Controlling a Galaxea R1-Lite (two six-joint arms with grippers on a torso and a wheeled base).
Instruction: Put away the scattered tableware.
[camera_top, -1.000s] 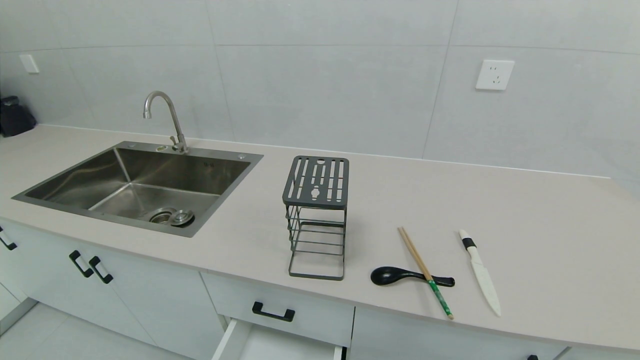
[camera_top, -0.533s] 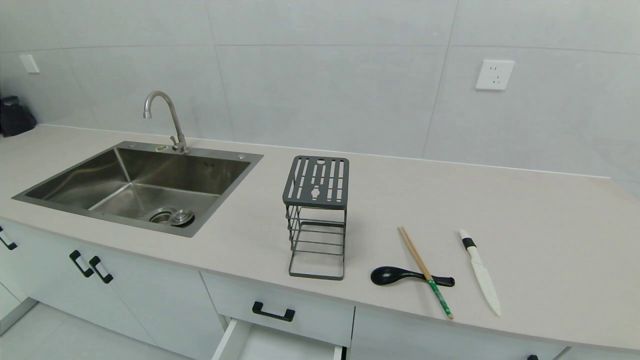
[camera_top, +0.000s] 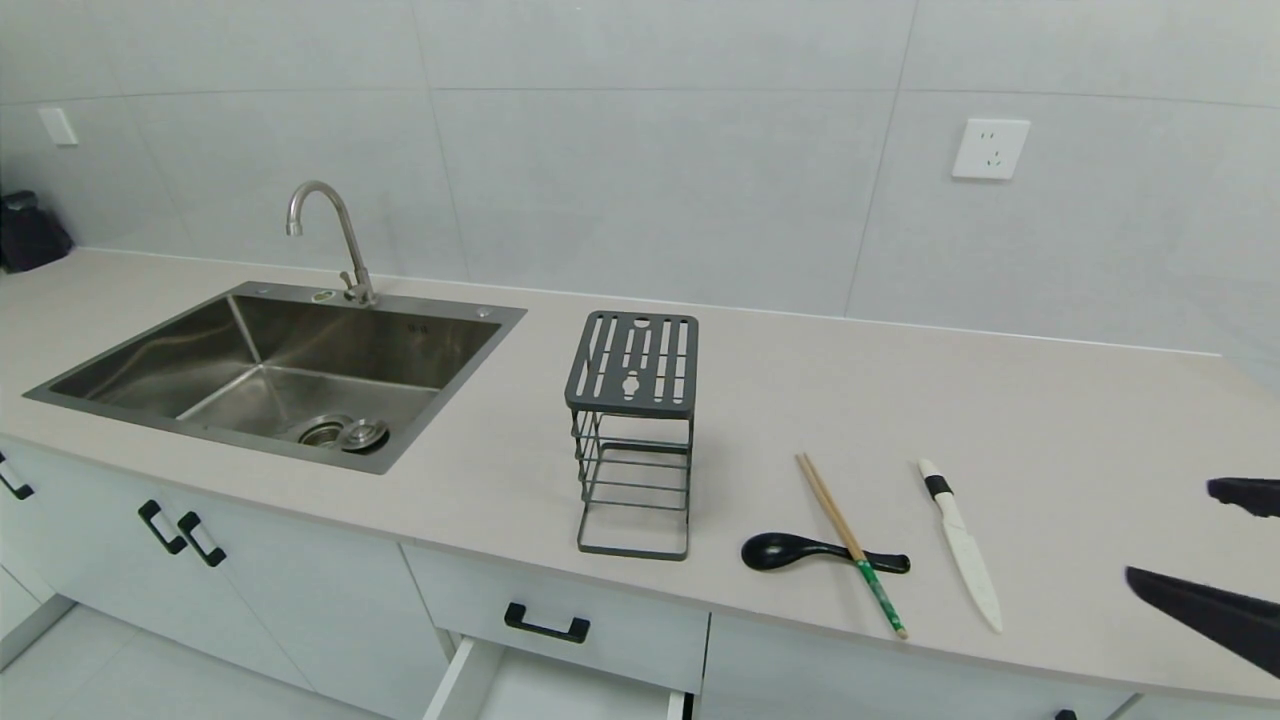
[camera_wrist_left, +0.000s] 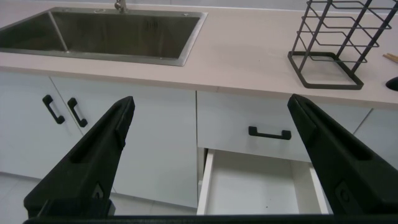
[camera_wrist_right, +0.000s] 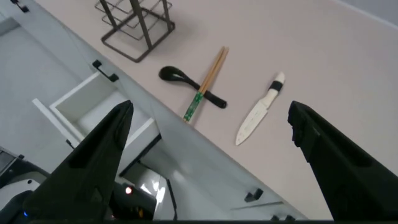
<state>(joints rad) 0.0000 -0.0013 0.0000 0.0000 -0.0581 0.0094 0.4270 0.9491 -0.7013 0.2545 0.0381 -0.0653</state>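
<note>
step: the first pick is only getting under way; nothing is being held.
right gripper: hovering over the counter's right end, jaws wide apart and empty.
left gripper: hanging low before the open drawer, spread wide, empty.
tableware: the black spoon is lying right of the slotted rack, the chopsticks crossing its handle; the white knife is lying apart, further right.
next move: probably lowering onto the knife, pinching its handle low.
</note>
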